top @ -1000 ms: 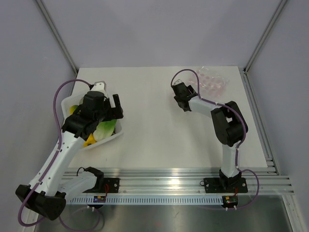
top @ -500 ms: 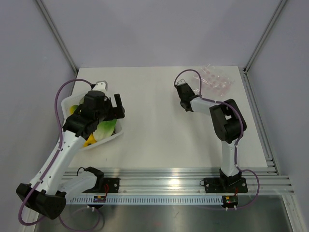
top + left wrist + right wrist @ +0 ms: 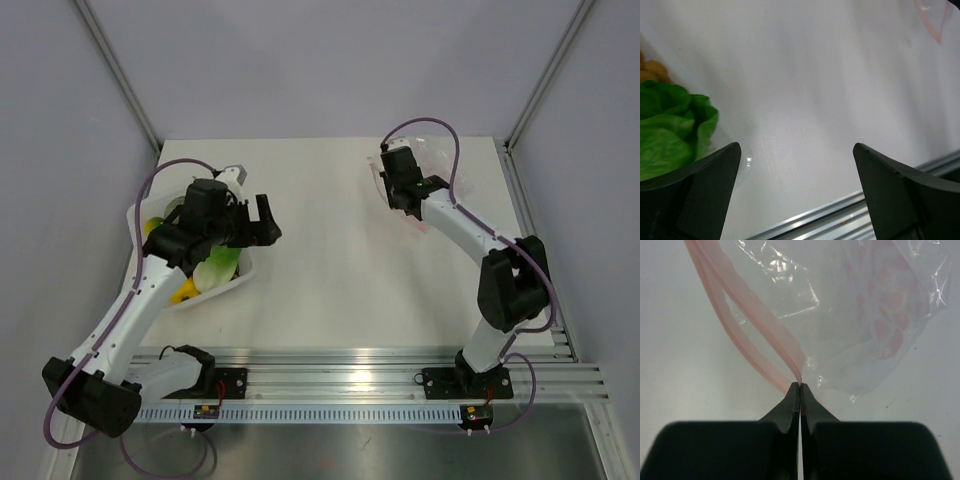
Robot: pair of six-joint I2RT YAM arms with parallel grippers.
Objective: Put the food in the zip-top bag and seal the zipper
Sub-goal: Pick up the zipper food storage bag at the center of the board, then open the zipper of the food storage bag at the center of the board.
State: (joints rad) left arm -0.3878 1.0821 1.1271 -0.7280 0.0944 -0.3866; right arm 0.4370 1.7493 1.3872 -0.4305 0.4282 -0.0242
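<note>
The clear zip-top bag with pink printed spots hangs over the white table at the far right. My right gripper is shut on one lip of its pink zipper, and the mouth gapes open to the left. In the top view the right gripper is held above the table. The food lies in a white tray on the left: green lettuce, tan balls, and a yellow piece. My left gripper hangs open and empty just right of the tray.
A metal rail runs along the table's near edge. Grey walls and slanted frame posts close in the back and sides. The table edge with a side rail lies right of the right arm.
My right gripper has shut on the bag's zipper and risen, taking the bag with it. My left gripper has moved slightly right.
</note>
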